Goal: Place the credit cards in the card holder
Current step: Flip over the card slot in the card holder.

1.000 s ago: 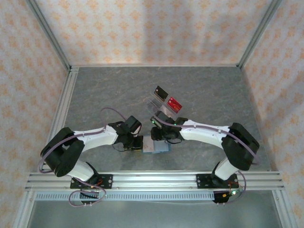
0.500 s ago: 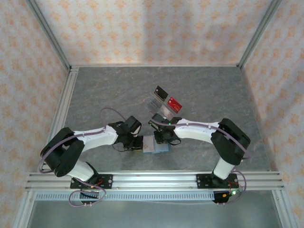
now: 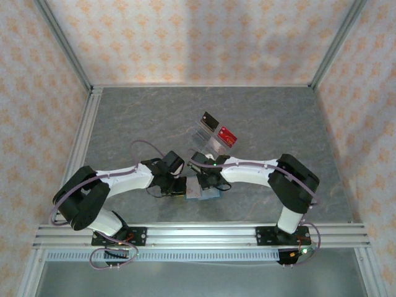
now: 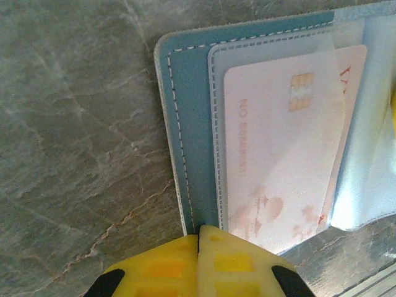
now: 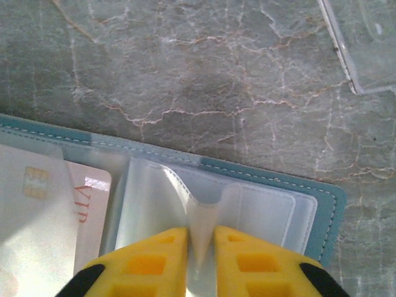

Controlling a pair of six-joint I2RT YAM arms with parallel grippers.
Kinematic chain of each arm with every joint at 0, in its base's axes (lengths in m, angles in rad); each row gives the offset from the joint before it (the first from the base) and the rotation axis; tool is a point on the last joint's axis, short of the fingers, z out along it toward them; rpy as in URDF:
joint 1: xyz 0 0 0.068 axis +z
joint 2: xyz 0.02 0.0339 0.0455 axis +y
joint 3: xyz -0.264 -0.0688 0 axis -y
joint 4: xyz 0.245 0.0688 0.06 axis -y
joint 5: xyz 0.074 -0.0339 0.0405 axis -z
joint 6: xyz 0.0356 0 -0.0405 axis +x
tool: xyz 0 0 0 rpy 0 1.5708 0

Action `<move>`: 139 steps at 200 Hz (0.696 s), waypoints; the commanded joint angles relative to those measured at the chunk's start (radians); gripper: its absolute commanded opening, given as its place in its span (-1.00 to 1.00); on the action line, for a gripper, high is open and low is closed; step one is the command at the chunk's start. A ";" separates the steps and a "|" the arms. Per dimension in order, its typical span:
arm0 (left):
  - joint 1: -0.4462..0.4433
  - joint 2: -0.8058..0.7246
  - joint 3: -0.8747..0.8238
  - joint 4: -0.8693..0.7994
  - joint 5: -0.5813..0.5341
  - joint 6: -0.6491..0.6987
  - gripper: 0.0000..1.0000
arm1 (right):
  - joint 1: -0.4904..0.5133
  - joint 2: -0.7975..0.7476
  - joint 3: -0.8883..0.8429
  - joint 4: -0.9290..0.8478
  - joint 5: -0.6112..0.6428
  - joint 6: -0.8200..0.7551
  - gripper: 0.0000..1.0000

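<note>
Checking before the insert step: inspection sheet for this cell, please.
Surface: grey marbled table.
Job's things: card holder lies open between the arms; black card and red card are on the clear rack, not yet inserted.
Clutter: a pale chip card sits in one holder pocket.
Grippers: left gripper jaws shut on the holder's teal edge; right gripper jaws pinch a clear sleeve of the holder.
Cables: purple cable loops above the left arm.
Surroundings: patterned walls, aluminium frame.
</note>
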 commanded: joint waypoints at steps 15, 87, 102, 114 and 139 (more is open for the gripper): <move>0.009 0.021 -0.046 -0.049 -0.053 -0.013 -0.91 | 0.008 0.022 0.006 -0.076 0.020 -0.001 -0.94; 0.009 0.009 -0.066 -0.030 -0.040 -0.028 -0.90 | 0.008 0.000 0.107 -0.124 -0.043 -0.009 -1.00; 0.009 0.006 -0.072 -0.024 -0.036 -0.031 -0.91 | 0.008 0.000 0.124 -0.119 -0.076 0.001 -1.00; 0.008 0.002 -0.075 -0.019 -0.035 -0.037 -0.90 | 0.007 0.001 0.128 -0.104 -0.105 0.012 -1.00; 0.009 -0.005 -0.081 -0.012 -0.030 -0.043 -0.90 | 0.008 0.012 0.133 -0.072 -0.170 0.041 -1.00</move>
